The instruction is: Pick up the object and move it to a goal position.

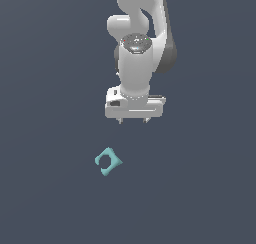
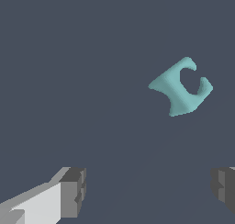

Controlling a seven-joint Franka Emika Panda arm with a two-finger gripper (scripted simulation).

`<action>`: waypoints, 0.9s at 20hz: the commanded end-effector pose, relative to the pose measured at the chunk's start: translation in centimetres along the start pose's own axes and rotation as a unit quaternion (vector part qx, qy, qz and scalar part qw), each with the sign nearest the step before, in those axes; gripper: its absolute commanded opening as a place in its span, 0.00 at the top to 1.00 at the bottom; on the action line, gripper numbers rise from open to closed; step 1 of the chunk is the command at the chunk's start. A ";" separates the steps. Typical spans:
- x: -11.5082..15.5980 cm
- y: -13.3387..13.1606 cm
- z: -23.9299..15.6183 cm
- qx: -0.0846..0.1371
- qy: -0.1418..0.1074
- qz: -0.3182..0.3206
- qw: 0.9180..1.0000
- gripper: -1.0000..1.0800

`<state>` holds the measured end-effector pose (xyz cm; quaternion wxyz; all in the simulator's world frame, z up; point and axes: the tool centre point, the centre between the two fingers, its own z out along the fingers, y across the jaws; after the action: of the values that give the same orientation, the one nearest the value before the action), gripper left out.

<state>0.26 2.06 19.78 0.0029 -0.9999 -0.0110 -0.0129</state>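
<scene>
Object: the object point(image 1: 108, 161) is a small teal squarish piece with pointed corners and a round notch cut into one side. In the exterior view it lies alone on the dark grey floor point(image 1: 45, 188), at about 7 o'clock from my claw.

Object, close: in the wrist view the object point(image 2: 180, 87) shows its notch as a C-shaped bite, open toward one corner. Nothing touches it.

Arm: my white arm point(image 1: 136, 33) comes down from 12 o'clock in the exterior view, wrist pointing straight down at the floor.

Claw: my gripper point(image 1: 133, 120) hangs over bare floor, toward the exterior view's right of the object. My two short fingertips point(image 1: 120, 121) point down. The object is near but clearly apart from them.

Claw state: my jaws stand apart and hold nothing. In the wrist view one grey pad point(image 2: 73, 192) and the other pad sit at opposite edges, with a wide stretch of bare floor between them.

Alignment: in the wrist view the object sits beyond the gap between my pads, not inside it.
</scene>
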 end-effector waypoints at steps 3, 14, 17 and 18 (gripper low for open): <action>0.0 0.1 0.1 0.000 0.000 -0.001 1.000 0.04; 1.7 1.4 1.5 -0.003 -0.003 -0.048 0.999 0.04; 2.6 2.1 2.4 -0.004 -0.004 -0.072 0.997 0.04; 2.9 2.4 2.7 -0.004 -0.004 -0.082 0.997 0.04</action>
<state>2.82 0.12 17.62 -0.0015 -0.9968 -0.0796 -0.0097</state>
